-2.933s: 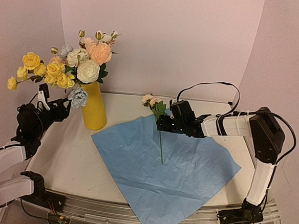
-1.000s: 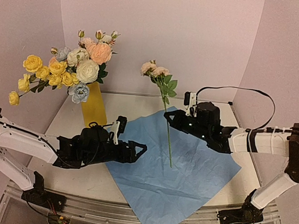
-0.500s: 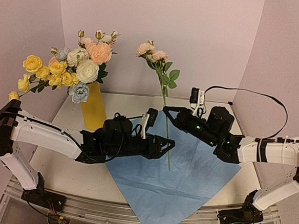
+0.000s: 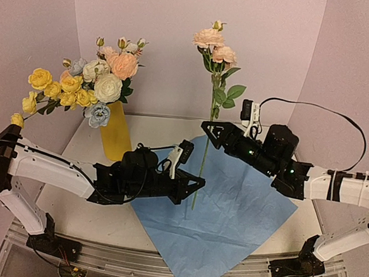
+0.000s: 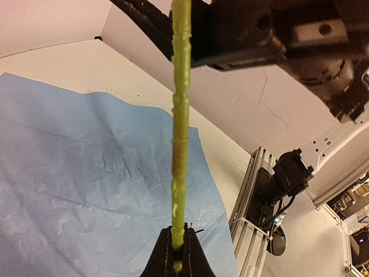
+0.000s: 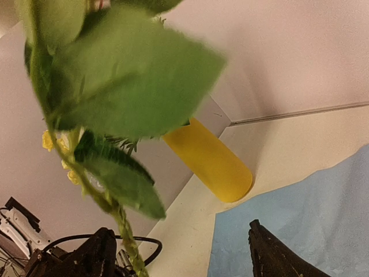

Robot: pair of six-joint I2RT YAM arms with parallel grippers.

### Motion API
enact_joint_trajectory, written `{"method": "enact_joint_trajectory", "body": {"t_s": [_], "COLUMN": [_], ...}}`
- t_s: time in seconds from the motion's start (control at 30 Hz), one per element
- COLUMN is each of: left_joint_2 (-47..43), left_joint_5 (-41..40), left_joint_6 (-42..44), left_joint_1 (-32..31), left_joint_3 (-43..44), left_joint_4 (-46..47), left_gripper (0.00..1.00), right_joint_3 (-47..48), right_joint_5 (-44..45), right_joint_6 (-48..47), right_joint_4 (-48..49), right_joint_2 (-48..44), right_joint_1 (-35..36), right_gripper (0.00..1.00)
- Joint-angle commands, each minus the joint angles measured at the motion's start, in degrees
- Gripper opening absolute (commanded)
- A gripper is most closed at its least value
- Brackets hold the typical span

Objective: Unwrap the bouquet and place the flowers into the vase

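Left gripper (image 5: 177,258) tight on flower stem (image 5: 180,115)

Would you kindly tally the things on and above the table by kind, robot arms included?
Yellow vase: 1
Bunch of flowers in the vase: 1
Loose flower stem: 1
Blue paper sheet: 1
Robot arms, left and right: 2
Total: 6

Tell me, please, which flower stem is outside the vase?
The pale pink rose stem: the left gripper holds it upright over the blue paper; all others sit in the yellow vase.
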Motion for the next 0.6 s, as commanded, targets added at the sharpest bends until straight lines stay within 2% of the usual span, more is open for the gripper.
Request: {"method": "enact_joint_trajectory", "body": {"t_s": [0.0,0.07,0.2,0.3,0.4,0.57], "left_joint_2": [-4.7,-4.4,-4.0,-4.1,-4.3,-4.6], "left_joint_5": [-0.2,0.1,2.3,2.1,2.0,1.6], "left_joint_6": [5.3,5.7,6.2,7.1,7.7,8.7], "left_joint_1": [0.1,0.0,0.0,0.1,0.1,0.1], "left_joint_3": [-1.3,-0.9,-0.7,-0.6,-0.3,-0.4], "left_joint_4": [-1.0,-1.8,-2.6,-3.6,-4.4,-5.7], "left_gripper": [0.0,0.0,0.0,0.0,0.0,0.0], "right_joint_3": [8.0,10.6,14.4,18.1,20.5,20.7], "right_joint_5": [4.1,5.0,5.8,5.1,5.6,6.0], "right_joint_6": [-5.4,-6.1,-8.1,-9.4,-9.8,-10.0], "right_joint_4": [-9.8,-12.2,-17.1,-21.7,-25.0,-25.6], "right_joint_2": [-1.8,-1.9,-2.2,-2.1,-1.9,-3.2], "right_joint_1": [-0.3,-0.4,-0.8,-1.7,-2.1,-2.4], "right_gripper": [0.82,0.83,0.77,0.68,0.49,0.4]}}
